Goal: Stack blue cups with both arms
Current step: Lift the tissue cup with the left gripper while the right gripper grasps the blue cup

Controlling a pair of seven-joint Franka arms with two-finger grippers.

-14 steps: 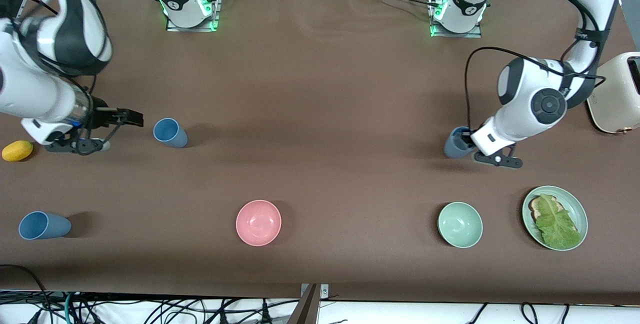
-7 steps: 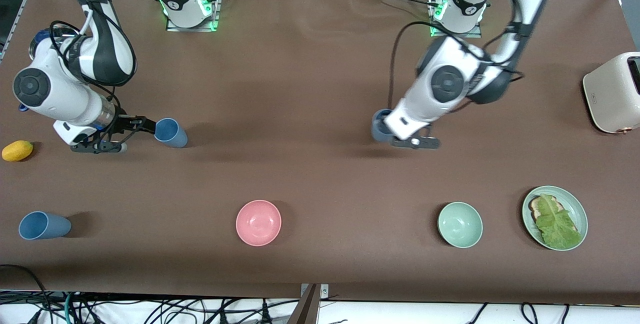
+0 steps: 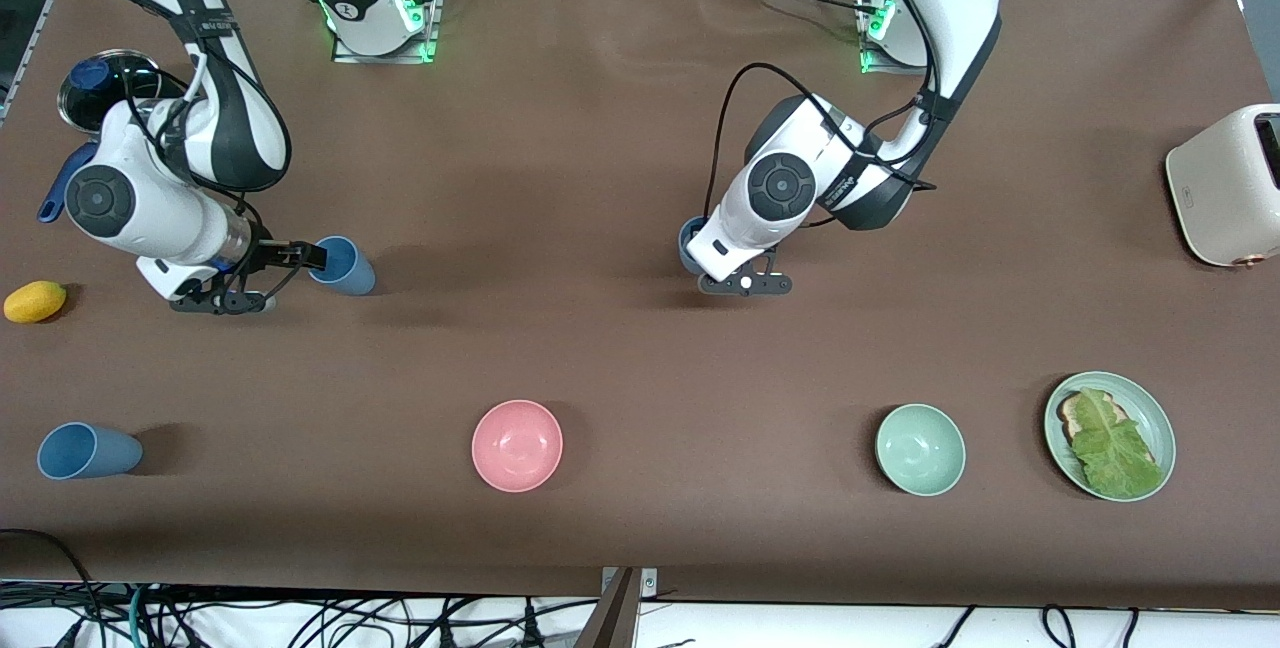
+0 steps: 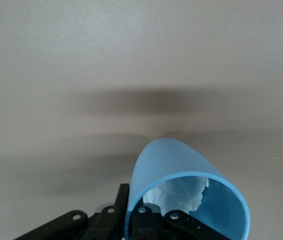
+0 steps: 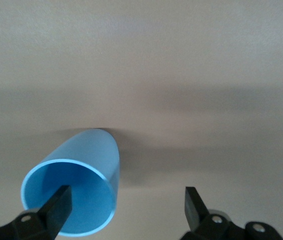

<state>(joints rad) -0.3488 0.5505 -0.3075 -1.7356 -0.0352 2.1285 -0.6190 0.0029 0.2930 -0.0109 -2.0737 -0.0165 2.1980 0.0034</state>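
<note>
My left gripper (image 3: pixel 712 250) is shut on the rim of the slate-blue cup (image 3: pixel 690 240) and holds it over the middle of the table. In the left wrist view one finger (image 4: pixel 123 200) is outside the cup (image 4: pixel 176 162) and the other is inside, with white crumpled paper in the cup. The mid-blue cup (image 3: pixel 341 265) stands on the table toward the right arm's end. My right gripper (image 3: pixel 300 255) is open at its rim. In the right wrist view one finger (image 5: pixel 59 205) lies across the cup's (image 5: pixel 89 155) mouth, and the other is clear of it.
A third blue cup (image 3: pixel 86 451) and a pink bowl (image 3: pixel 517 445) sit nearer the camera. A mint-green bowl (image 3: pixel 920 449), a green plate with lettuce (image 3: pixel 1150 408) and a toaster (image 3: pixel 1228 186) are toward the left arm's end. A yellow lemon (image 3: pixel 35 301) lies beside the right arm.
My left arm has carried the slate-blue cup from its end of the table to the middle. My right gripper has moved down to the mid-blue cup's rim.
</note>
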